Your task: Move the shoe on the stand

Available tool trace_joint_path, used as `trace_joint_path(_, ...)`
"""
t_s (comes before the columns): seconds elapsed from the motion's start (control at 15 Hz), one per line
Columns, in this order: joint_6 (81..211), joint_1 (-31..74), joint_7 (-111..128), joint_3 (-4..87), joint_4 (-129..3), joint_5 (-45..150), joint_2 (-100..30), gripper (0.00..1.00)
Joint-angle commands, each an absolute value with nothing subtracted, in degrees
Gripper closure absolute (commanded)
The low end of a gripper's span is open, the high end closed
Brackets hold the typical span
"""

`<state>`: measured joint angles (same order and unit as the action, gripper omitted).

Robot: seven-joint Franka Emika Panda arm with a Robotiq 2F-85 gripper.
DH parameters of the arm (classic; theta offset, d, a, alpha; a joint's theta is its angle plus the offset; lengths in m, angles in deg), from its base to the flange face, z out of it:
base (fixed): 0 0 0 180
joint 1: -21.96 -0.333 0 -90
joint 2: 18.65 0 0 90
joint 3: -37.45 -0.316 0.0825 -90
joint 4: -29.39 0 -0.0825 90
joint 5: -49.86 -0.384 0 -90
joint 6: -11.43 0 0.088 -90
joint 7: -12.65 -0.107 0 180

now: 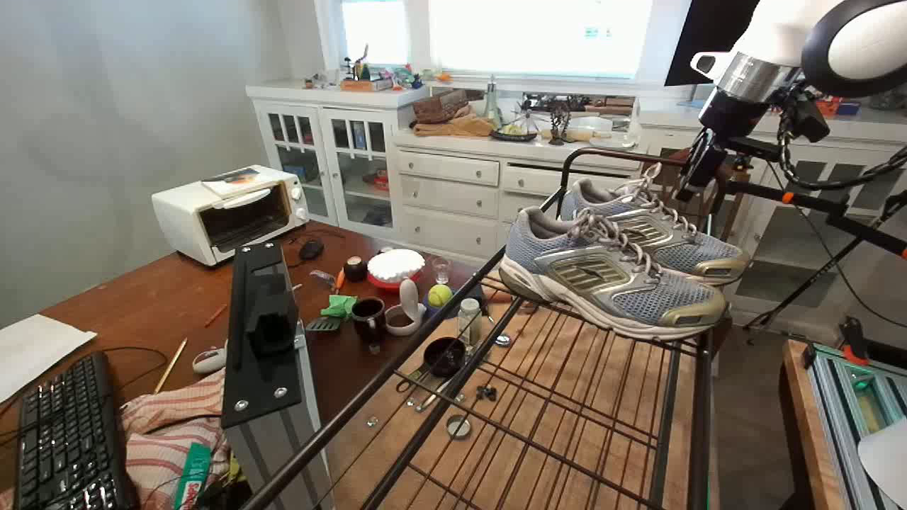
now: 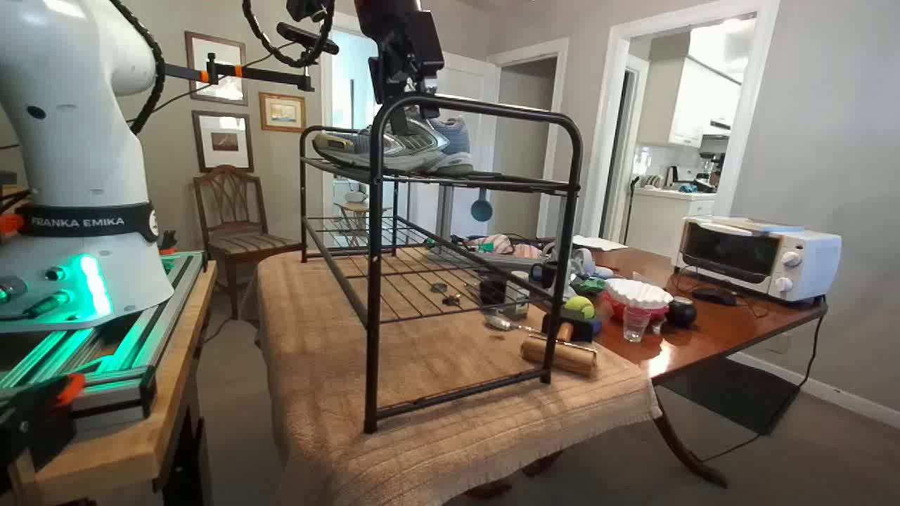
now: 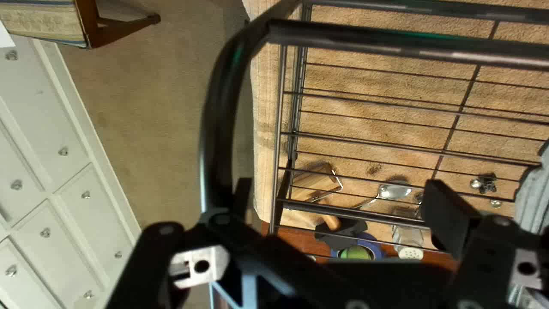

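Shoe (image 1: pixel 666 234), grey mesh with metallic side stripes and a thick white sole, sits upright just beside its twin shoe (image 1: pixel 602 273) on the slatted top of the stand (image 2: pixel 374 295), near one end; both toes point toward the robot's edge of the desk (image 1: pixel 134 297). Which of the pair is meant I cannot tell. Over that end hangs the claw (image 3: pixel 339 193), its fingers (image 3: pixel 450 221) spread well apart, as the wrist view shows. In an exterior view one finger (image 2: pixel 400 124) shows in front of the nearer shoe, but I cannot tell whether they touch. The stand's visible feet rest on a tan towel (image 2: pixel 450 443) that drapes over the desk's edge on the robot's side. Low down by the towelled corner lie a wooden roller (image 2: pixel 559 355) and a spoon (image 2: pixel 500 323); a tennis ball (image 1: pixel 440 296) is just beyond. A white toaster oven (image 2: pixel 763 260) occupies a corner away from the robot, and white paper (image 1: pixel 35 354) lies at the edge opposite the robot.
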<state>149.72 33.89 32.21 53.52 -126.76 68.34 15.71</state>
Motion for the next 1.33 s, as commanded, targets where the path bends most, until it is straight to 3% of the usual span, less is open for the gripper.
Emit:
trace_joint_path(0.0, 149.62, 34.45, 32.59, 52.89, -126.70, 67.77, 15.68, 0.00)
trace_joint_path(1.27, 150.64, 27.10, 29.55, 51.78, -117.61, 53.62, 10.22, 0.00)
